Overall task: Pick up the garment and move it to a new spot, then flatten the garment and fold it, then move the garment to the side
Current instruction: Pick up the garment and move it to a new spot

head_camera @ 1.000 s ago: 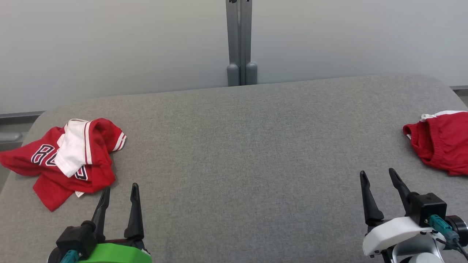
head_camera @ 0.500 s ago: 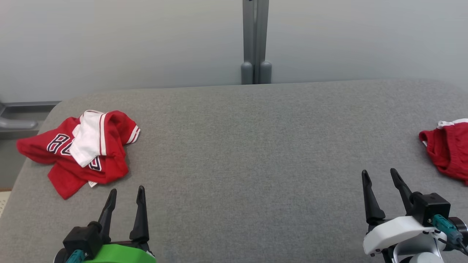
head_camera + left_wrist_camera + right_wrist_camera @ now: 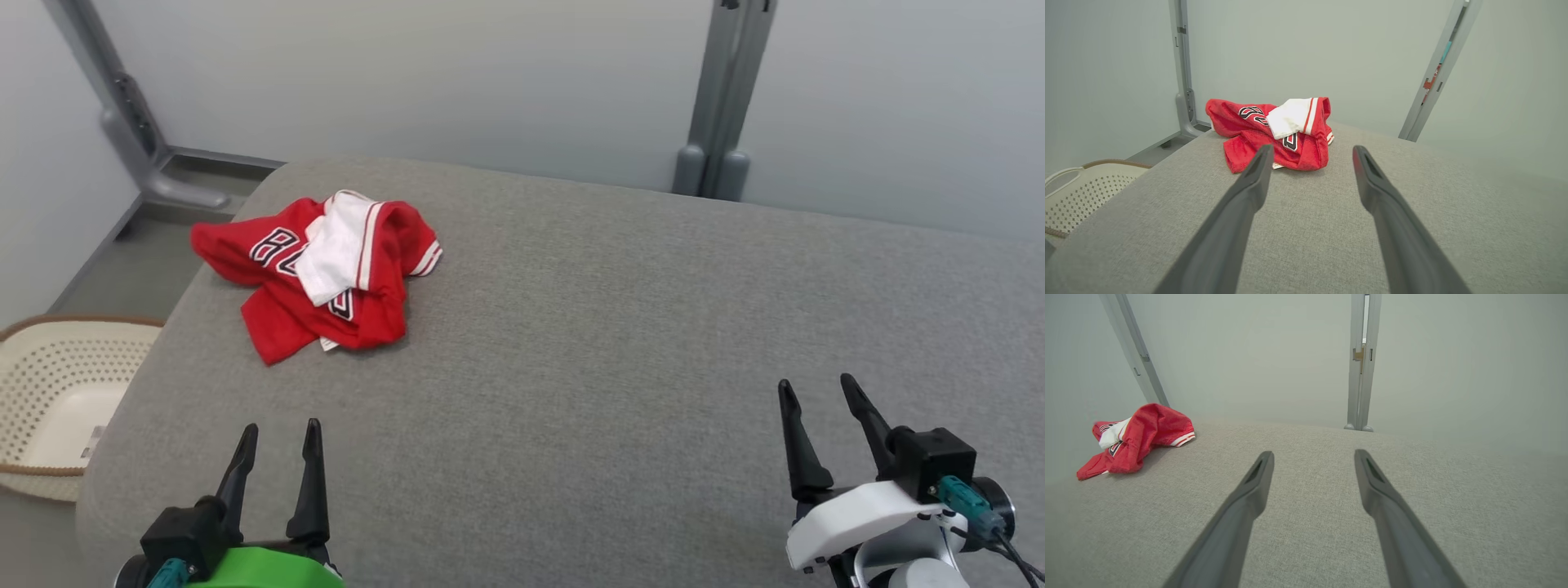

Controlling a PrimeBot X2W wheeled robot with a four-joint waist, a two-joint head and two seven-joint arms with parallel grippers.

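Red jersey [image 3: 318,273], white-trimmed with dark lettering, crumpled in a heap on the grey padded table [image 3: 620,327] near its far left corner, one sleeve reaching the table's left edge. Well apart from both grippers. Left gripper [image 3: 280,427] at the near left, fingers spread, nothing between them, aimed toward the jersey. Right gripper [image 3: 816,383] at the near right, likewise spread and empty. Cream perforated basket [image 3: 49,384] on the floor beside the table's left side.

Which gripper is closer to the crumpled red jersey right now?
Left. The left gripper is open well short of the red jersey, pointing toward it; the right gripper, also open, sits far across the grey surface.
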